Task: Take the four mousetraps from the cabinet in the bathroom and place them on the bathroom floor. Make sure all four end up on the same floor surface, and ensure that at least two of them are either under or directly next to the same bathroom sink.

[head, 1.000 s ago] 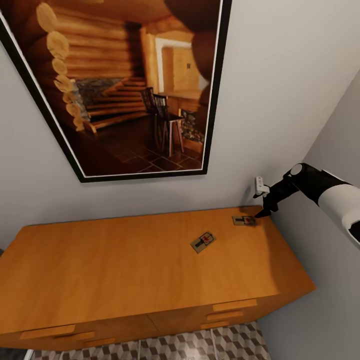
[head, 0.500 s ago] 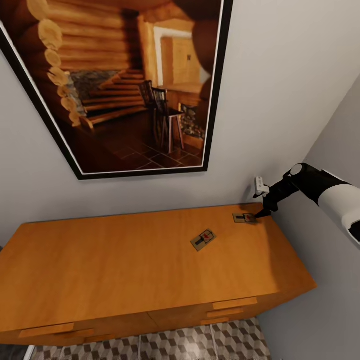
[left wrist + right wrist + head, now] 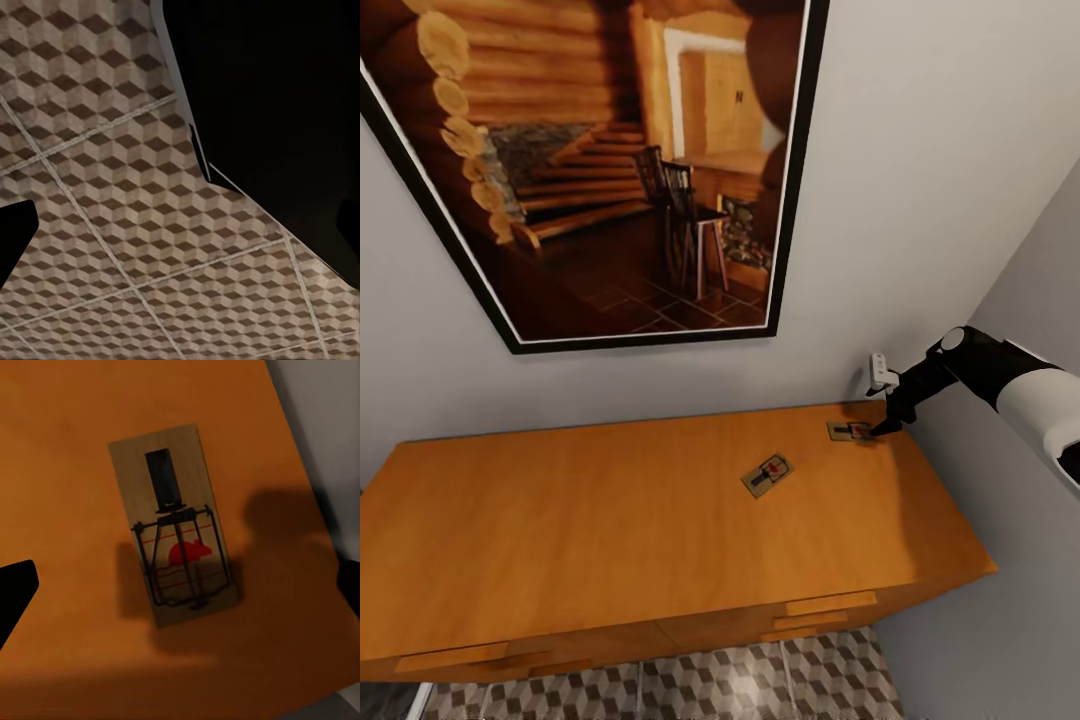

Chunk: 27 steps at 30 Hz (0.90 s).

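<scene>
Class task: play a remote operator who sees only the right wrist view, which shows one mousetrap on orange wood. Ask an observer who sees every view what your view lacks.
Operator: Is my trap the only one on this top?
Observer: No. In the head view a second mousetrap lies nearer the middle of the cabinet; yours is the corner mousetrap.
Operator: Where is my claw relative to the room?
Observer: The right claw is at the cabinet's far right corner, where two grey walls meet.
Operator: What does the left arm's camera see?
Observer: It looks down on the cube-patterned bathroom floor.
Operator: Anything above the cabinet?
Observer: A large framed picture of a log interior.
</scene>
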Tool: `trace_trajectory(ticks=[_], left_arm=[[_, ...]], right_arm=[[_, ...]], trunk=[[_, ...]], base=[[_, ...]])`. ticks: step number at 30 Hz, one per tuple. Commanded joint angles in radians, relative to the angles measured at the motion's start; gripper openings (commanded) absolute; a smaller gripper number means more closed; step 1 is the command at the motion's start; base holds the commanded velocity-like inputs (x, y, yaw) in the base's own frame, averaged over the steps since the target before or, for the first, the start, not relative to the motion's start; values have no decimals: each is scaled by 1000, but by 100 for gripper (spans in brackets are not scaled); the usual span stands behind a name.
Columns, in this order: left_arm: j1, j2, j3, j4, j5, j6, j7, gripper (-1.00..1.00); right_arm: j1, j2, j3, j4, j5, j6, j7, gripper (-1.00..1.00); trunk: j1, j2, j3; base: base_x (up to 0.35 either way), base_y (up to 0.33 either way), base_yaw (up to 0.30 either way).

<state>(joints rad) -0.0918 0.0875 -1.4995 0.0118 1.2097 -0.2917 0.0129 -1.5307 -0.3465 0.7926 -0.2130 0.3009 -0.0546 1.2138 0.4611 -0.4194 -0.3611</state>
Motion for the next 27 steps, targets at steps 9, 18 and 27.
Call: trace_trajectory(ticks=[9,18,27], left_arm=[[0,0,-8,0,5,-3,1,100],[0,0,-8,0,5,-3,1,100],[0,0,-8,0,5,-3,1,100]], right_arm=[[0,0,-6,-2,10,-7,3,100],[0,0,-6,-2,10,-7,3,100],[0,0,-6,-2,10,-7,3,100]], trunk=[[0,-2,-16],[0,-2,-29],[0,-2,-43]], base=[[0,0,0],[0,0,0],[0,0,0]])
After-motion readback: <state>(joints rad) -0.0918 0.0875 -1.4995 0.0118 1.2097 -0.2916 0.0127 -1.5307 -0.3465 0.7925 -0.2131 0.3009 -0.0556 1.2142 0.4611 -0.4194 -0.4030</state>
